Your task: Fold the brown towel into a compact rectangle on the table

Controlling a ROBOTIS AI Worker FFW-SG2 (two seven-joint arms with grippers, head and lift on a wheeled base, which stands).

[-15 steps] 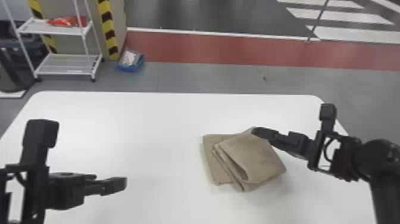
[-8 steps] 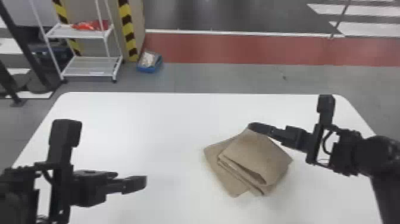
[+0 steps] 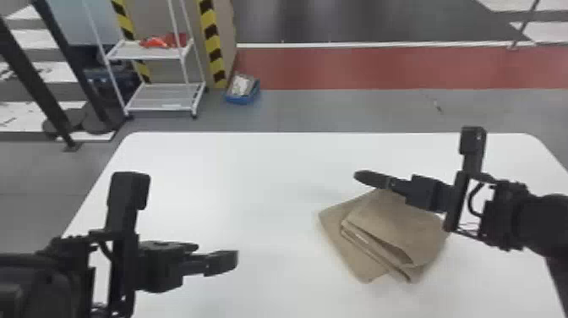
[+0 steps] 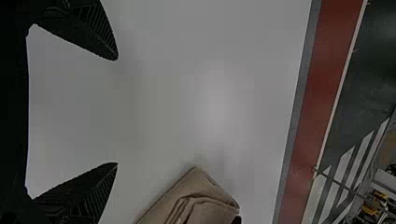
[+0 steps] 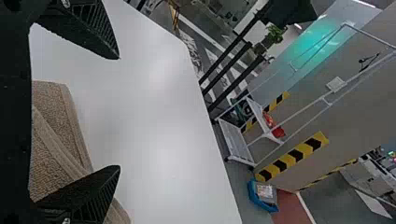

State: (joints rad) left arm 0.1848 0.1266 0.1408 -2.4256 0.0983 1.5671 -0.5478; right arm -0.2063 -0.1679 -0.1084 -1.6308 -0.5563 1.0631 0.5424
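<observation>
The brown towel (image 3: 412,228) lies folded in several layers on the right part of the white table, turned at an angle, with a wider lower layer sticking out on its left side. My right gripper (image 3: 367,179) is over the towel's far edge. In the right wrist view that gripper (image 5: 119,112) stands open, with ribbed towel layers (image 5: 51,149) near and behind its fingers. My left gripper (image 3: 216,253) is over the bare left half of the table, apart from the towel. Open fingers of my left gripper (image 4: 117,111) frame only white tabletop; a towel corner (image 4: 205,198) lies beyond them.
The white table (image 3: 270,169) has rounded far corners. Beyond it on the floor are a white shelf rack (image 3: 162,99), a blue bin (image 3: 243,99) and dark posts at the far left. White tabletop lies between the two grippers.
The head view has swung left, so the table sits farther right in it. Against the table, the towel and right gripper have shifted left, and the towel has turned.
</observation>
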